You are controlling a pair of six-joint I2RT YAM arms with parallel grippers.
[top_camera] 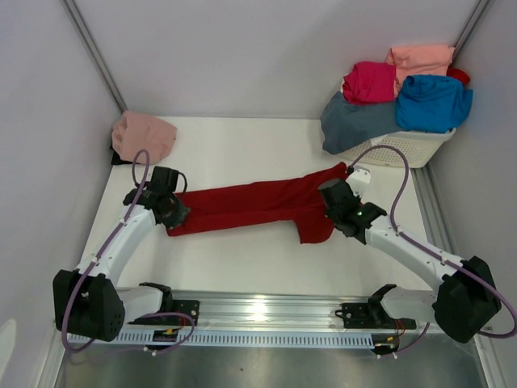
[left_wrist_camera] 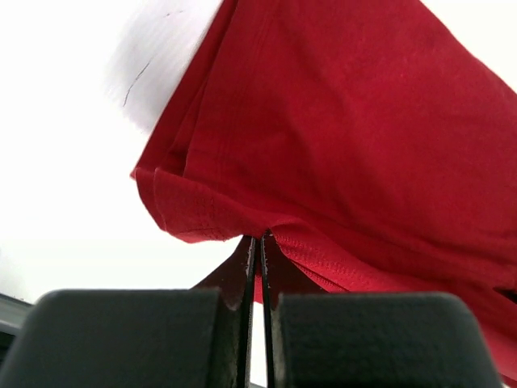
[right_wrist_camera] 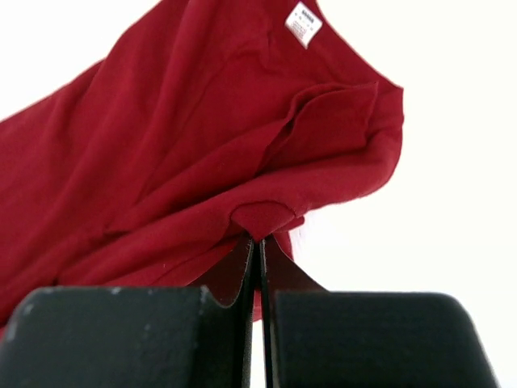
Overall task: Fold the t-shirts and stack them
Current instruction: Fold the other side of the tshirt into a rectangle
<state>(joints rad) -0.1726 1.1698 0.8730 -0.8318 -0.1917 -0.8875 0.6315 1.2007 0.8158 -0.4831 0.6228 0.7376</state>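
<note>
The dark red t-shirt [top_camera: 258, 202] is stretched across the middle of the table between my two grippers. My left gripper [top_camera: 173, 212] is shut on its left end; in the left wrist view [left_wrist_camera: 258, 239] the hem [left_wrist_camera: 323, 250] is pinched between the jaws. My right gripper [top_camera: 339, 206] is shut on the right end; in the right wrist view [right_wrist_camera: 257, 239] a fold of cloth [right_wrist_camera: 266, 218] is clamped, with the white neck label [right_wrist_camera: 302, 23] beyond. A dusty pink t-shirt [top_camera: 144, 134] lies at the back left.
A white lattice basket [top_camera: 408, 145] stands at the back right. Slate grey-blue [top_camera: 355, 121], magenta [top_camera: 370, 82], bright blue [top_camera: 434, 103] and salmon [top_camera: 420, 56] shirts are heaped on it. A metal rail [top_camera: 258, 311] runs along the near edge. Walls close in both sides.
</note>
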